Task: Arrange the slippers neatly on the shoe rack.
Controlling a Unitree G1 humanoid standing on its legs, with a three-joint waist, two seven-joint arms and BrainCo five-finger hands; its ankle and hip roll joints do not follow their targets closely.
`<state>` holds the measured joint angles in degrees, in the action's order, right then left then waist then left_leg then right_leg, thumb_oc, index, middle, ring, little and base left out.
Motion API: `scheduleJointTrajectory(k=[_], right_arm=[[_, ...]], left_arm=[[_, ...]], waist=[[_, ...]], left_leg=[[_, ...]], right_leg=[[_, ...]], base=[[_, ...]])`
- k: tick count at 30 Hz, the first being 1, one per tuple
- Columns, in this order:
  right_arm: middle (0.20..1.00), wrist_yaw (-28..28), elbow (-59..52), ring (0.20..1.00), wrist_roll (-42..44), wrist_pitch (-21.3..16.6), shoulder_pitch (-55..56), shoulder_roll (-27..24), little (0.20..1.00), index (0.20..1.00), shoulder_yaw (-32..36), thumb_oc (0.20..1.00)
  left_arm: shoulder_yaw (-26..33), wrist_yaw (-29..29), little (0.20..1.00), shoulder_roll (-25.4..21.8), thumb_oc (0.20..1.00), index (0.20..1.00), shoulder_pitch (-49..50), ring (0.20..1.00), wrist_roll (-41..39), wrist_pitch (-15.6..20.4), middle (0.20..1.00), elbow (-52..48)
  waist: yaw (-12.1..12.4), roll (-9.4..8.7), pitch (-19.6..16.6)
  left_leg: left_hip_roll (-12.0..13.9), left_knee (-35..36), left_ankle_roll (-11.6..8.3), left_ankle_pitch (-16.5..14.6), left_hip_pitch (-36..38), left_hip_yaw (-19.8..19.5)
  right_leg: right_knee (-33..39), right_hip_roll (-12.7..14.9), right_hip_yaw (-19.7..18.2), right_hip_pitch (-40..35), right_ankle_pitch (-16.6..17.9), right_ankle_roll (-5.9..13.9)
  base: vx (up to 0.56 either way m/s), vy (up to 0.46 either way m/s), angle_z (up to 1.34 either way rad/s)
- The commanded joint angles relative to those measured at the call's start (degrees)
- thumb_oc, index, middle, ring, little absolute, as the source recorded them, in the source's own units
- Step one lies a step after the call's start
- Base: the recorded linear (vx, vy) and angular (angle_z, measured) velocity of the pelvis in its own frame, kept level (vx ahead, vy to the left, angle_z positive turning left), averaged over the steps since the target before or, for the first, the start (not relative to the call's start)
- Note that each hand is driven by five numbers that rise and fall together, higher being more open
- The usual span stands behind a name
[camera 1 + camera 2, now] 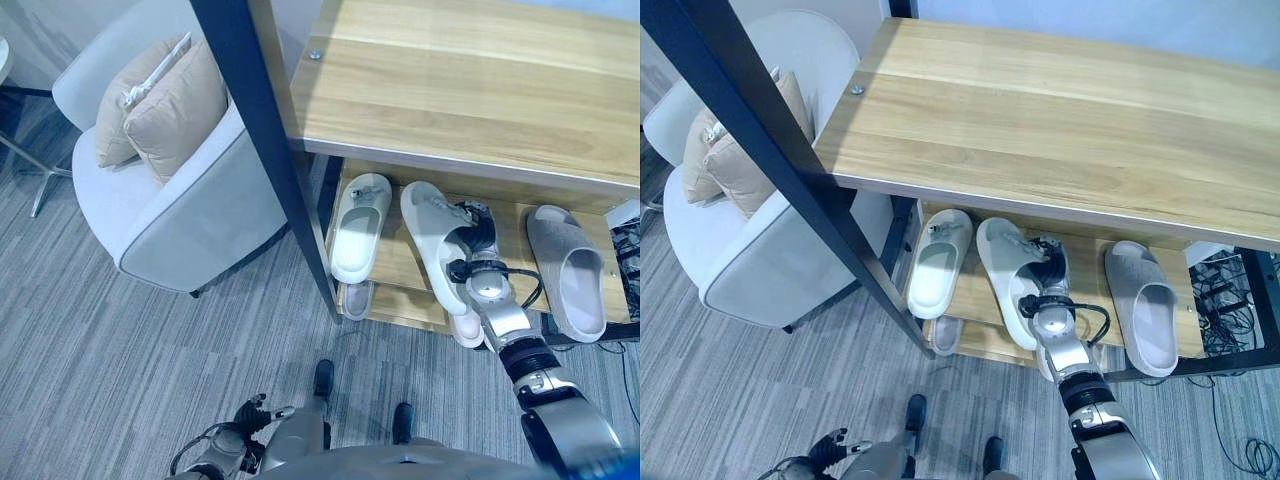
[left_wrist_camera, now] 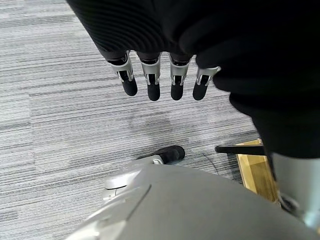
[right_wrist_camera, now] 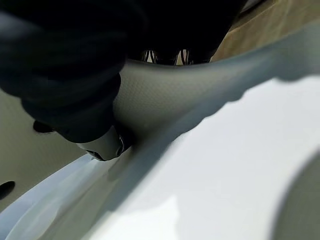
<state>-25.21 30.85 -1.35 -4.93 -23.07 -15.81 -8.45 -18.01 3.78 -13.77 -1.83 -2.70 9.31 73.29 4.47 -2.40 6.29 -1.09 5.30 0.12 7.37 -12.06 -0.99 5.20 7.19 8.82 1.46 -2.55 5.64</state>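
- On the shoe rack's (image 1: 400,270) lower shelf, the right hand (image 1: 478,245) pinches the strap of the middle slipper (image 1: 432,235), fingers over it and thumb under.
- Angled between the left slipper (image 1: 358,226) and the grey slipper (image 1: 568,270), its heel overhangs the near edge.
- Best to swing it parallel with the left slipper and push it farther in before letting go.
- Low at the near left, the left hand (image 2: 160,80) hangs with fingers straight, holding nothing.
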Motion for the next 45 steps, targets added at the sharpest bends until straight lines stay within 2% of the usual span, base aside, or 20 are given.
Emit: scheduleJointTrajectory(k=[1, 8, 9, 10, 23, 33, 39, 45], right_arm=[[0.200, -2.02, -2.34, 0.200, 1.55, -2.30, -2.63, -1.22, 0.200, 0.200, 2.00, 0.200], [0.200, -2.81, -3.48, 0.200, 4.99, -1.94, -1.66, -0.08, 0.200, 0.200, 2.36, 0.200], [0.451, -3.13, -4.02, 0.451, 5.05, -2.07, -1.26, 0.20, 0.451, 0.451, 2.51, 0.451], [1.000, -3.27, -3.92, 1.000, 6.07, -2.31, -1.15, 0.46, 1.000, 1.000, 2.64, 1.000], [1.000, -5.13, -8.70, 1.000, 6.06, -2.91, 1.19, 2.38, 1.000, 1.000, 1.87, 1.000], [1.000, -0.74, -17.35, 1.000, 10.00, -4.32, 8.38, 2.51, 1.000, 1.000, 0.90, 1.000], [1.000, -0.08, -17.72, 1.000, 10.50, -4.24, 9.45, 2.76, 1.000, 1.000, 0.48, 1.000], [1.000, -1.76, -15.85, 1.000, 9.97, -4.30, 7.53, 3.06, 1.000, 1.000, 1.04, 1.000]], left_arm=[[-1.66, 1.90, 1.000, 2.75, 1.000, 1.000, -1.44, 1.000, 1.85, -0.18, 1.000, 3.82], [-1.66, 3.21, 1.000, 3.07, 1.000, 1.000, -1.38, 1.000, 1.89, -0.77, 1.000, 3.95], [-1.50, 3.55, 1.000, 3.00, 1.000, 1.000, -1.29, 1.000, 1.97, -0.76, 1.000, 3.99], [-1.48, 3.77, 1.000, 3.06, 1.000, 1.000, -1.27, 1.000, 1.85, -0.73, 1.000, 4.08], [-0.99, 6.04, 1.000, 4.55, 1.000, 1.000, -1.79, 1.000, 1.70, -0.94, 1.000, 4.65], [-0.13, 5.23, 1.000, 4.91, 1.000, 1.000, -1.37, 1.000, 2.16, -1.61, 1.000, 4.56], [0.05, 5.04, 1.000, 4.92, 1.000, 1.000, -1.20, 1.000, 1.98, -1.67, 1.000, 4.34], [-0.03, 5.17, 1.000, 4.95, 1.000, 1.000, -0.87, 1.000, 1.96, -1.65, 1.000, 4.57]], waist=[[1.43, 0.46, 1.56], [1.56, 0.60, 1.51], [1.58, 0.61, 1.64], [1.56, 0.63, 1.64], [0.88, 1.04, 2.08], [-1.18, 1.16, 1.66], [-1.63, 1.31, 1.22], [-1.36, 1.47, 1.40]], left_leg=[[0.58, -1.84, 0.22, -7.99, 2.60, -2.91], [0.11, -1.61, 0.33, -7.95, 2.32, -3.43], [0.05, -1.68, 0.37, -7.96, 2.17, -3.46], [0.00, -1.69, 0.37, -7.95, 2.07, -3.48], [-0.55, -1.29, 0.45, -7.85, 1.94, -3.18], [-0.32, -0.88, 0.52, -8.17, 3.29, -2.41], [-0.32, -0.67, 0.52, -8.28, 3.71, -2.26], [-0.30, -0.52, 0.49, -8.26, 3.69, -2.36]], right_leg=[[-2.96, 2.96, -1.98, 1.32, 2.41, 3.59], [-3.00, 3.26, -1.33, 1.42, 2.62, 3.77], [-3.08, 3.31, -1.21, 1.55, 2.66, 3.81], [-3.14, 3.35, -1.21, 1.65, 2.68, 3.82], [-3.57, 4.01, -1.31, 2.50, 3.00, 4.05], [-4.02, 4.37, -1.78, 2.34, 3.11, 4.25], [-3.95, 4.34, -1.90, 2.18, 3.01, 4.29], [-4.02, 4.51, -1.68, 2.29, 3.05, 4.36]], base=[[0.01, 0.032, 0.01], [0.01, 0.031, 0.03], [0.00, 0.036, 0.11], [0.00, 0.032, 0.07], [0.01, 0.018, 0.02], [0.00, 0.004, -0.03], [0.01, 0.005, -0.07], [0.00, 0.000, 0.00]])
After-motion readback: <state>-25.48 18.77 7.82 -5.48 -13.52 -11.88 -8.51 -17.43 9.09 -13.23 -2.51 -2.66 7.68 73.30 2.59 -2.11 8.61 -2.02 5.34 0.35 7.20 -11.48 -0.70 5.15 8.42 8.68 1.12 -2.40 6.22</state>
